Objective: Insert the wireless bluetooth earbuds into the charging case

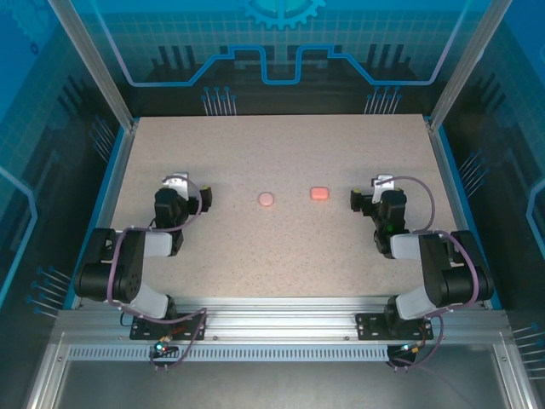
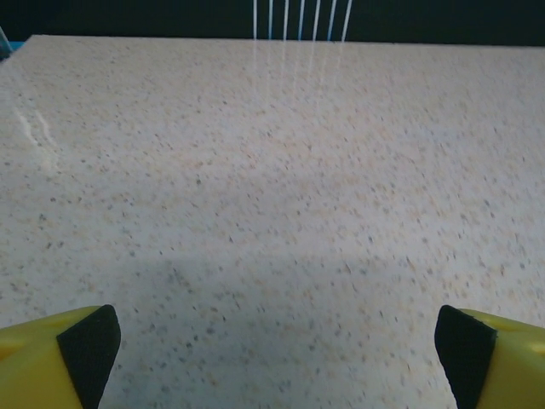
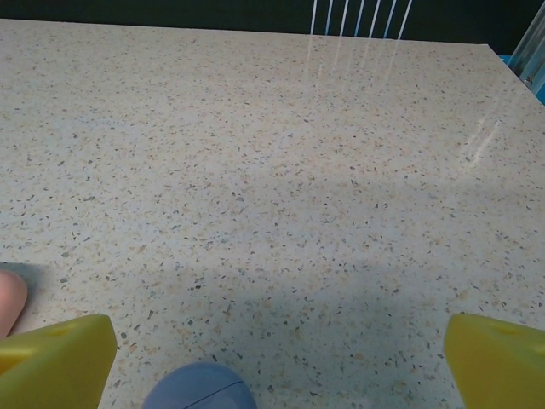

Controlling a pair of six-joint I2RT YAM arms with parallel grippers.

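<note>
A speckled beige table [image 1: 281, 256] is lying inside a blue-lit glass enclosure [image 1: 281, 51]. Both arms are crouching low, wrists pointing away from their bases. The left gripper [image 1: 177, 180] [image 2: 272, 358] and right gripper [image 1: 382, 182] [image 3: 277, 358] are gaping wide, grasping nothing. A round pink case [image 1: 266, 198] is sitting well to the right of the left gripper. A coral case [image 1: 319, 194] is lying to the left of the right gripper. A blue-grey rounded thing [image 3: 200, 388] is peeking in just beneath the right gripper.

L gripper [image 1: 176, 182] & R gripper [image 1: 382, 182] — both jaws wide apart, held low, pointing fwd.
</note>
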